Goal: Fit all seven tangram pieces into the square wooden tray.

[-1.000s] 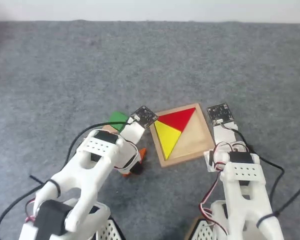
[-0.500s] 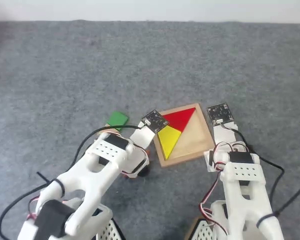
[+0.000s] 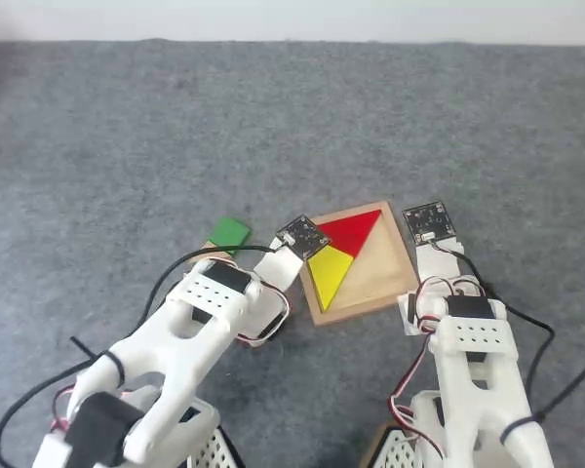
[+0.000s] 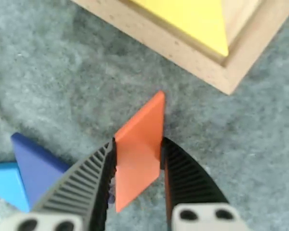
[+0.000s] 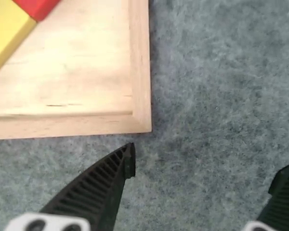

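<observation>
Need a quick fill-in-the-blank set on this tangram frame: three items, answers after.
1. The tangram piece clamped in the left hand is coloured ___.
2. The wooden tray holds ___ pieces: a red triangle and a yellow triangle.
3. The right hand, by the tray's corner, is ___ and holds nothing.
Missing words: orange; two; open.
</observation>
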